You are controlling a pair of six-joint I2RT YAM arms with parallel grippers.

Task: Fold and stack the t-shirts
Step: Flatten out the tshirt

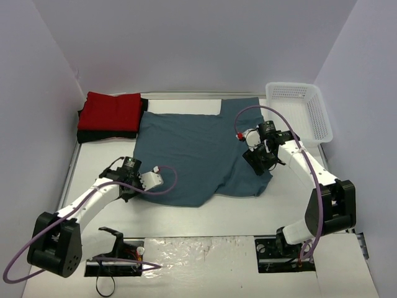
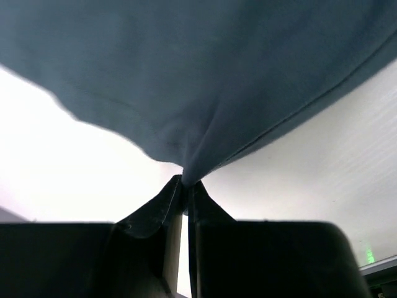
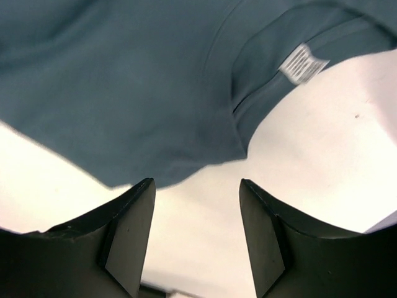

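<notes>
The slate-blue t-shirt (image 1: 198,149) lies spread in the middle of the table. My left gripper (image 1: 127,186) is shut on its left edge; the left wrist view shows the cloth (image 2: 198,81) pinched between the fingertips (image 2: 186,183). My right gripper (image 1: 257,162) is open and empty over the shirt's right edge; the right wrist view shows the collar with a white label (image 3: 304,62) just beyond the fingers (image 3: 133,211). The red t-shirt (image 1: 111,112) lies folded on the black t-shirt (image 1: 105,135) at the back left.
A white lattice basket (image 1: 301,112) stands at the back right. A clear plastic sheet (image 1: 186,105) shows in front of the blue shirt. Grey walls close in the table on three sides.
</notes>
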